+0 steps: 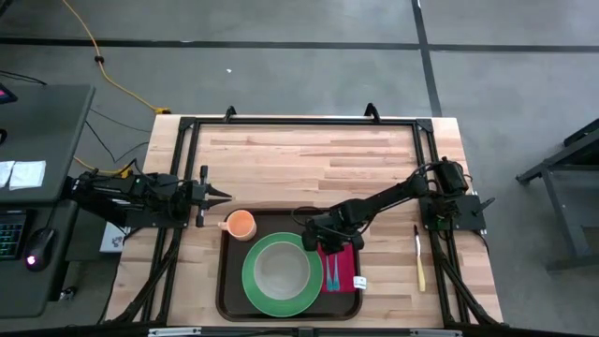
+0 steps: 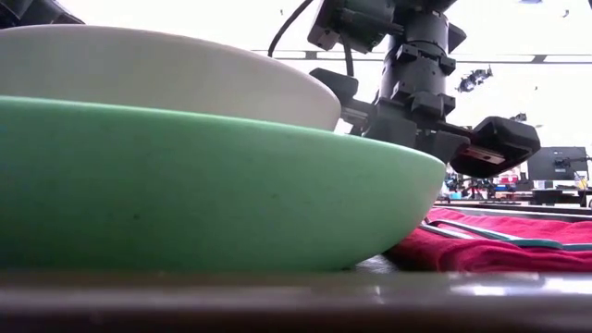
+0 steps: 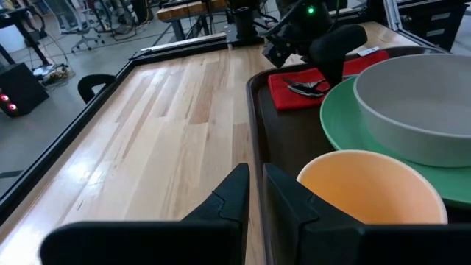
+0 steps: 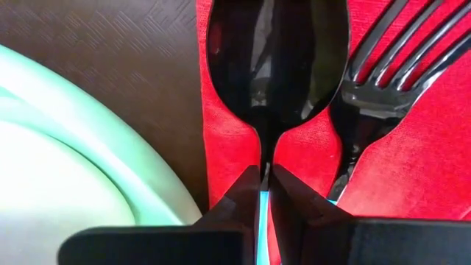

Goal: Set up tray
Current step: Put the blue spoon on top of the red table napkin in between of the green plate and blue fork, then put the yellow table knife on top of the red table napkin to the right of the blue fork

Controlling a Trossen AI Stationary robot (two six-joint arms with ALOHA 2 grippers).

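The dark brown tray [image 1: 230, 281] lies near the table's near edge. On it stand a green plate [image 1: 253, 276] carrying a pale bowl [image 1: 281, 270], an orange cup [image 1: 241, 225] at its far left corner, and a red napkin [image 1: 348, 271] on its right side. A teal-handled spoon [image 4: 276, 59] and fork [image 4: 383, 66] lie over the napkin. My right gripper [image 4: 265, 175] stands over the napkin's far end, shut on the spoon. My left gripper [image 1: 221, 196] waits slightly open over the bare table, just beyond the cup [image 3: 368, 191]. My right gripper pinches the spoon between its two fingers at the thin neck [image 4: 263, 158], just behind the spoon's bowl, with the teal handle [image 4: 263, 213] running back between the fingers. The fingers come from above and lie along the spoon. I cannot tell whether the spoon's bowl rests on the napkin.
A yellow-handled knife [image 1: 419, 260] lies on the wooden table right of the tray. A black frame [image 1: 299, 122] borders the table. Bare wood spreads across the table's far half.
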